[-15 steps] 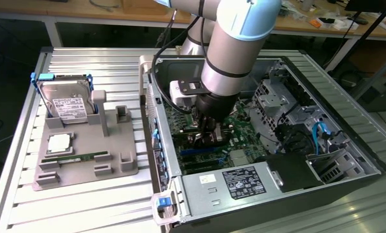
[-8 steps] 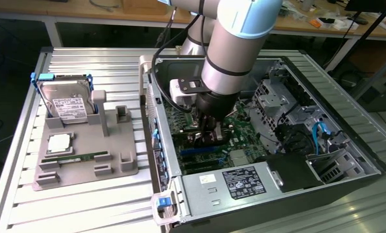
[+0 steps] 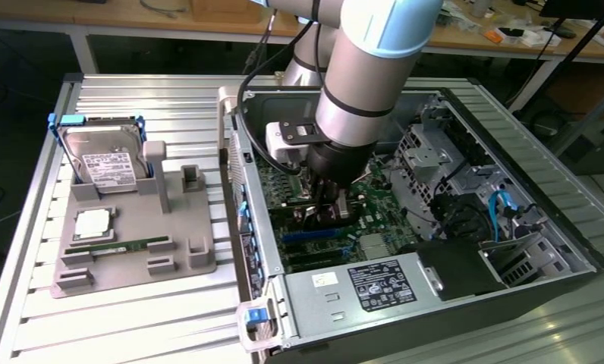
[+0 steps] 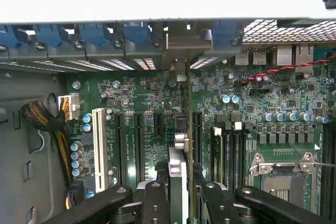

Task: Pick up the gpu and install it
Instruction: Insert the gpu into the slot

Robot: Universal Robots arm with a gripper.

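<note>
Gpu edge-on between claw fingers, seemingly gripped, above motherboard

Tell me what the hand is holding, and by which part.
The hand grips the gpu edge-on by its top edge, over the motherboard slots.

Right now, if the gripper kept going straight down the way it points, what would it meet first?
Probably the motherboard: the gripper, shut on the gpu, points at its slots. Depth is unclear.

I see the gpu with its thin shiny metal edge, the gripper in matt black plastic, the motherboard bumpy green, and the ribbed dull metal table
</note>
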